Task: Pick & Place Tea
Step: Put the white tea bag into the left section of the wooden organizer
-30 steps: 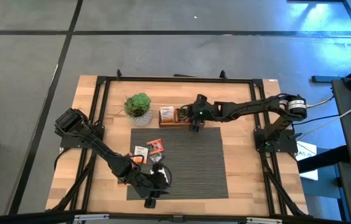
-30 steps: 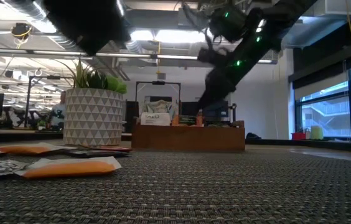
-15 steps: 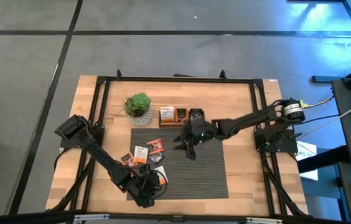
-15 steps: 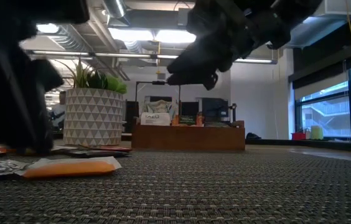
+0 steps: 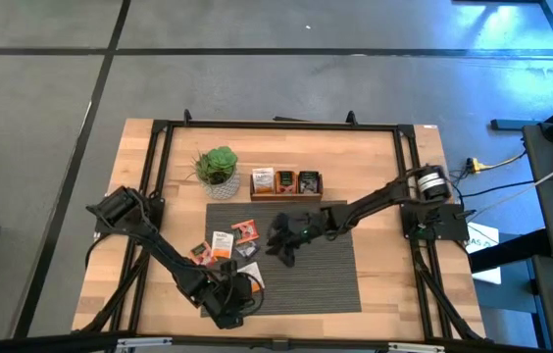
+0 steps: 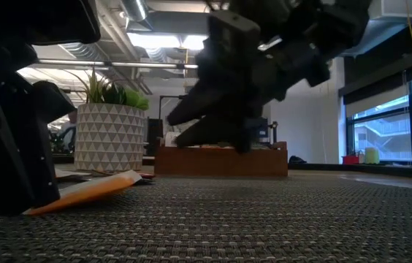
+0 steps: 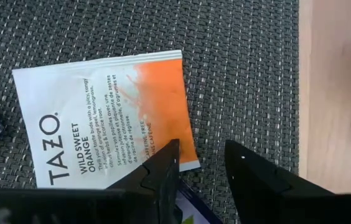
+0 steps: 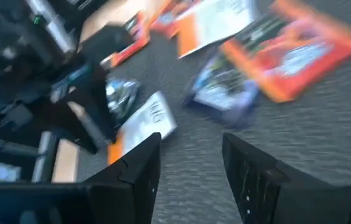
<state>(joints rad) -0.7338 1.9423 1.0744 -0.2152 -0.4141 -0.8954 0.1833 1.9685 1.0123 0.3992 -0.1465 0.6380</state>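
Compared with one second earlier: found right gripper (image 5: 282, 249) no longer at the wooden tray (image 5: 286, 195) at 12 o'clock of the mat (image 5: 326, 275). Tracked it back over the mat toward 7 o'clock, now just beside the loose tea sachets (image 5: 232, 237). Saw its fingers (image 8: 132, 174) set well apart with nothing between them. Spotted a dark sachet (image 5: 308, 181) in the tray's 3 o'clock compartment, where that gripper had stood; judged it one delivery made and the next pick begun.

Found left gripper (image 5: 235, 299) come well down, low at 7 o'clock of the mat. Saw its fingers (image 7: 163, 171) parted over the corner of a white-and-orange Tazo sachet (image 7: 107, 118) lying flat; gripped nothing yet. Judged it waiting still there, and both arms crowding one patch.

Counted most of the tea left at 8 to 9 o'clock of the mat, some pieces overlapping.

Recorded dark ribbed mat on a pale wooden table (image 5: 384, 157) inside a black frame, with potted plant (image 5: 218, 169) at 11 o'clock. Noted grey floor around, open office beyond with ceiling lights and windows.
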